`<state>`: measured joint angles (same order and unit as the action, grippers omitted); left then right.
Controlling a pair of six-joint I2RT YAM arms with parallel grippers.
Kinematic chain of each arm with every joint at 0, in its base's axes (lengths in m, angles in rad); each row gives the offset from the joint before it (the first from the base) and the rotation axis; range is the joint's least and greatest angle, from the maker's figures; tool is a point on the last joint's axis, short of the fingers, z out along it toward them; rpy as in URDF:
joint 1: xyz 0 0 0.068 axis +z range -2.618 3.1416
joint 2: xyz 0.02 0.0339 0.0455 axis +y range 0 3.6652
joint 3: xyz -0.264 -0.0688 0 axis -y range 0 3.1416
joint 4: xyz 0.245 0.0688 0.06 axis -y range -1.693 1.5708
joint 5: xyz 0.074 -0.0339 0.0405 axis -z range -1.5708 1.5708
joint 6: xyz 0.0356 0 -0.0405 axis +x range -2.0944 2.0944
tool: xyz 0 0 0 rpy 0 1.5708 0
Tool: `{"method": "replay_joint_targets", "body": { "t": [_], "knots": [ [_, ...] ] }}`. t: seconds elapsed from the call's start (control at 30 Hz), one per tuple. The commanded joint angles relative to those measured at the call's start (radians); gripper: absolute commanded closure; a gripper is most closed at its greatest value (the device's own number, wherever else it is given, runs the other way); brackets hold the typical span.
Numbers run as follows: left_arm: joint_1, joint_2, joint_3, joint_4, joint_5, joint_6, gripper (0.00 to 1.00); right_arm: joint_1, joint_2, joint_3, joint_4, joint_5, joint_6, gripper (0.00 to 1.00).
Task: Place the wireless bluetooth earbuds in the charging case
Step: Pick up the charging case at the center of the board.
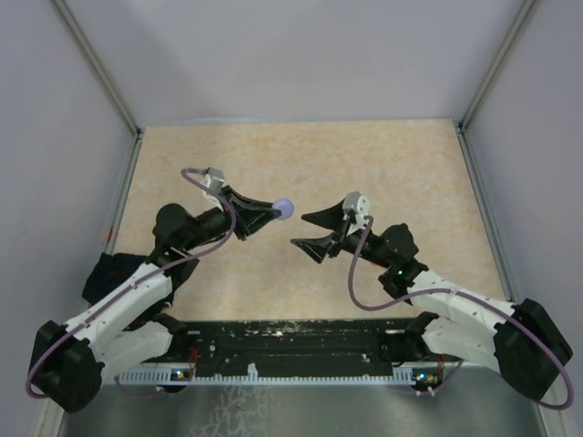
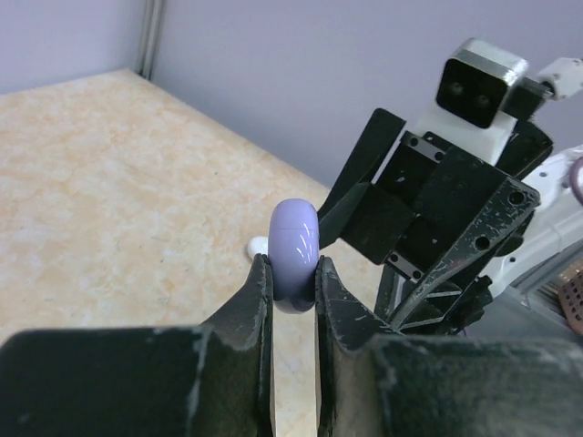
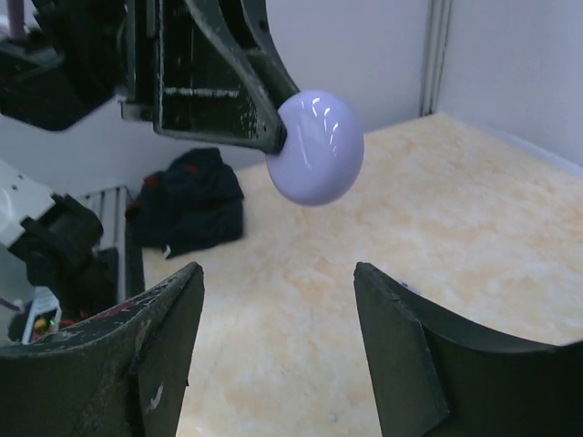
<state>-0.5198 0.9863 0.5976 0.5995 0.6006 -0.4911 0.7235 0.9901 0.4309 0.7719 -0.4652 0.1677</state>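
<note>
Grey walls (image 1: 301,55) close off the beige desk (image 1: 301,155) at the back and on both sides, with metal posts in the far corners.

The left jaws are clamped on the lilac case (image 1: 285,208), one pad on each flat face. The case is a shut, rounded disc. It stands on edge with its plane in line with the jaws, and more than half of it sticks out past the tips. A faint seam (image 2: 296,223) crosses its top edge. It hangs above the desk, touching nothing else.

The right jaws are spread wide and hold nothing. They point left at the case, level with it, with a gap between them and it.

Both arms meet over the middle of the desk, well apart from the back wall and from either side wall.

A small white piece (image 2: 258,246) lies on the desk under the case, half hidden by a left pad. I cannot tell whether it is an earbud.

A dark bundle (image 3: 187,205) sits at the desk's left edge beside the left arm (image 1: 137,291), well apart from the jaws.
</note>
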Motion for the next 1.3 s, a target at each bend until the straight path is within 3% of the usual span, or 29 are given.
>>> {"method": "replay_joint_targets", "body": {
  "t": [0.0, 0.17, 0.43, 0.93, 1.27],
  "knots": [
    [-0.071, -0.019, -0.039, 0.204, -0.087, -0.062, 1.0, -0.002, 0.036, -0.013, 0.351, -0.02, 0.183, 0.34],
    [-0.162, 0.0, -0.06, 0.309, -0.151, -0.061, 1.0, -0.002, 0.076, -0.035, 0.498, -0.023, 0.268, 0.37],
    [-0.211, 0.033, -0.119, 0.483, -0.174, -0.112, 1.0, -0.011, 0.117, -0.064, 0.652, -0.038, 0.352, 0.45],
    [-0.27, 0.054, -0.145, 0.569, -0.178, -0.104, 1.0, -0.016, 0.263, -0.046, 0.934, -0.123, 0.518, 0.62],
    [-0.277, 0.041, -0.18, 0.59, -0.205, -0.084, 1.0, -0.022, 0.247, -0.057, 0.952, -0.114, 0.529, 0.65]
  ]
}}
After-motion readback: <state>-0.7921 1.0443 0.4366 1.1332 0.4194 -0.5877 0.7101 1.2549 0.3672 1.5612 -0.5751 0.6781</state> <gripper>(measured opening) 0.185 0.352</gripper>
